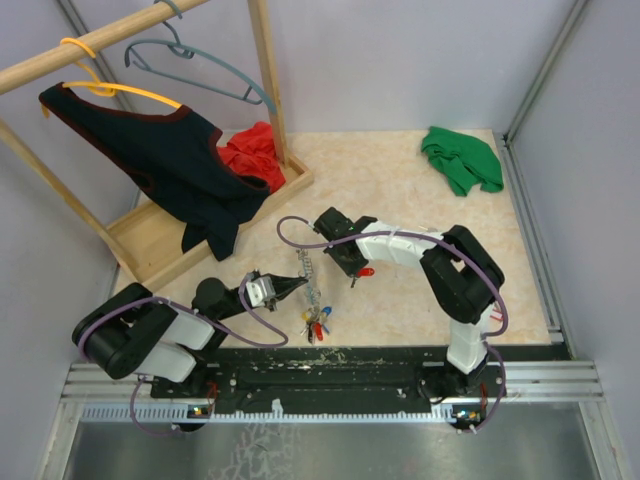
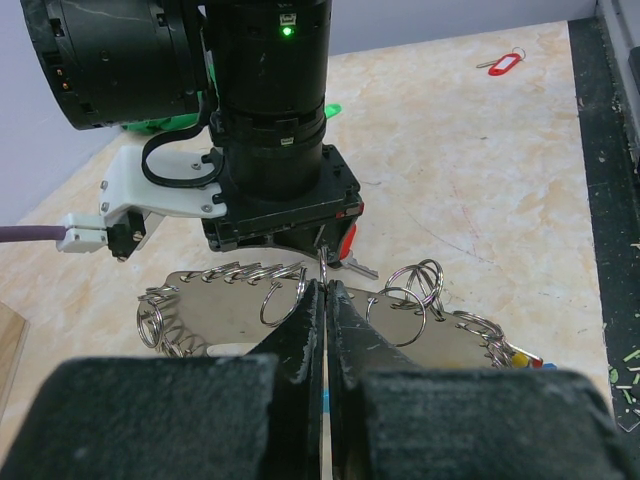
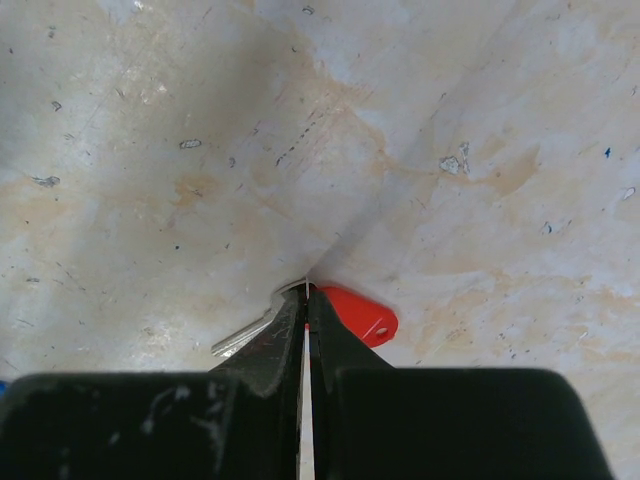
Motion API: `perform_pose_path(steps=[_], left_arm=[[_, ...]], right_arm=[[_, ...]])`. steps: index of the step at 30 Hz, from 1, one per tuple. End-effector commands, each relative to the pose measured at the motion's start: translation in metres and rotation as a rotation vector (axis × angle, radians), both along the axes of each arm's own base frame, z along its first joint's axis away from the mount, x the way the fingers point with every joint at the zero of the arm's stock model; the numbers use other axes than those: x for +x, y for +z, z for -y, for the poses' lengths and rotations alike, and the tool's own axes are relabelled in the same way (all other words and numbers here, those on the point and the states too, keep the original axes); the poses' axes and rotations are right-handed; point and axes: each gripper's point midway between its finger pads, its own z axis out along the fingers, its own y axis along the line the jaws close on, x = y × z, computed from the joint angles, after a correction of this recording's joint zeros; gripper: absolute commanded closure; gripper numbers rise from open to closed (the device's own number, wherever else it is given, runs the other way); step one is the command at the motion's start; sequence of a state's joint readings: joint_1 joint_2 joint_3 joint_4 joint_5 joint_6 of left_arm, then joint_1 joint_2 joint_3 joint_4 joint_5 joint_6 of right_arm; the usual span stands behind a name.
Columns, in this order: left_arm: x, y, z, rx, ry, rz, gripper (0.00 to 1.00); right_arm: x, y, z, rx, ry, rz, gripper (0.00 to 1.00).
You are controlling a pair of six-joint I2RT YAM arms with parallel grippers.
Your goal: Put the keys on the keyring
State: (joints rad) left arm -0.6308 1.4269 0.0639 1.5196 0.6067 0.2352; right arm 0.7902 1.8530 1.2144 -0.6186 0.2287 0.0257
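The keyring [image 1: 309, 270] is a flat metal plate with small rings along its edges, held upright between the arms, with a cluster of blue, yellow and red tags [image 1: 318, 325] at its near end. My left gripper [image 1: 296, 286] is shut on one of its rings; the left wrist view shows the pinch [image 2: 325, 288] and the plate's small rings [image 2: 430, 285]. My right gripper [image 1: 352, 270] is shut on the red-headed key [image 1: 367, 271], right beside the keyring. In the right wrist view the red head [image 3: 358, 316] and the metal blade [image 3: 243, 338] stick out either side of the fingertips [image 3: 306, 295]. The green key's head is in view behind my right gripper in the left wrist view.
A wooden clothes rack [image 1: 215, 215] with a dark vest [image 1: 150, 160], a red cloth [image 1: 255, 155] and hangers stands at the back left. A green cloth [image 1: 460, 160] lies at the back right. A loose red tag on a ring [image 2: 505, 65] lies on the table beyond the right arm.
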Motion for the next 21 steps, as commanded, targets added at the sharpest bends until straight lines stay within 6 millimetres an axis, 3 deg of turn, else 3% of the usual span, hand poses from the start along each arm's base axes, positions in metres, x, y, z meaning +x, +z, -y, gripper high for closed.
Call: perform_pose_path(steps=[1,9,21], left_arm=[[-0.005,0.061,-0.003,-0.161,-0.013,0.212,1.00],[-0.007,0.062,-0.004,-0.165,-0.010,0.214,1.00],[-0.007,0.059,-0.003,-0.162,-0.027,0.188,1.00]], right_arm=[[0.008,0.009,-0.008,0.005,0.000,0.034,1.00],[0.000,0.041,-0.020,0.138,0.128,0.085,1.00],[-0.031,0.118,-0.045,0.476,0.462,0.297,1.00]])
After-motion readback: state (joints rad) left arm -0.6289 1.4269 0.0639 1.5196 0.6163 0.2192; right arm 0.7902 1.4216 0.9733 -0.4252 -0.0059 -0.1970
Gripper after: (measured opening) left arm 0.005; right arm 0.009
